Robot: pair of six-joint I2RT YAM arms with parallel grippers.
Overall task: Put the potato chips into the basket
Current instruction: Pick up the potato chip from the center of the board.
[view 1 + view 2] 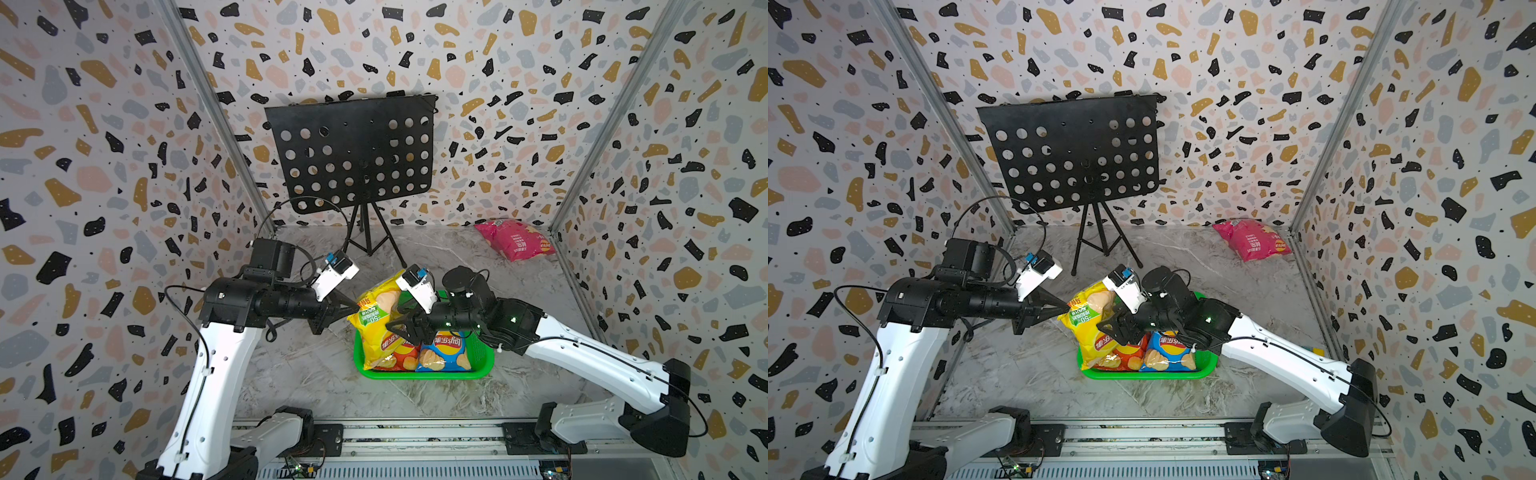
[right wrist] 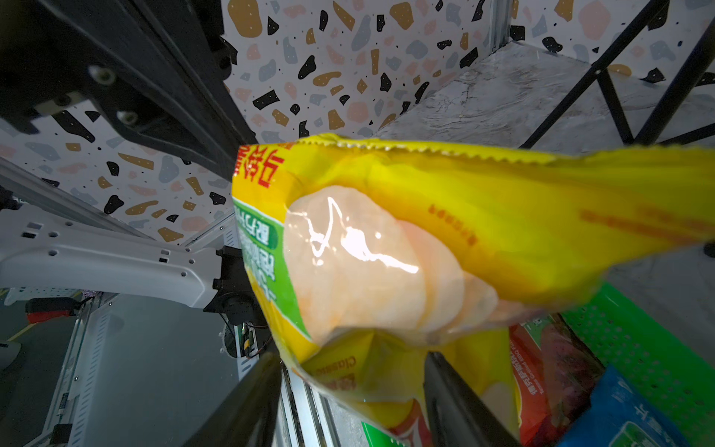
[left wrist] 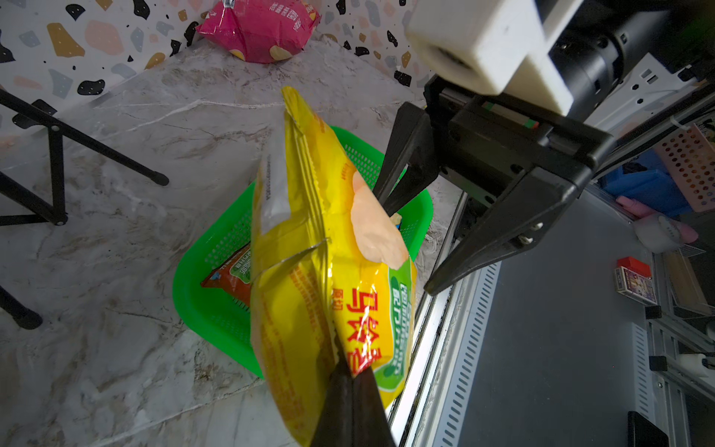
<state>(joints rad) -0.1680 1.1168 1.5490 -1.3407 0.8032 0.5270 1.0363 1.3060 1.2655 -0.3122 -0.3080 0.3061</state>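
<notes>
Left gripper (image 3: 349,377), clamped shut, dangles the yellow bag (image 1: 374,332) over the basket (image 1: 415,376) beneath it, seemingly for handing over; right gripper (image 2: 350,362) gapes open alongside.

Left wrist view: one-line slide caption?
Left pincer pinches the yellow bag over the green basket; right pincer open alongside.

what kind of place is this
Likely a robot test cell, not a home: patterned panel walls on metal posts, two robot arms mounted on a rail, a marble-look tabletop.
</notes>
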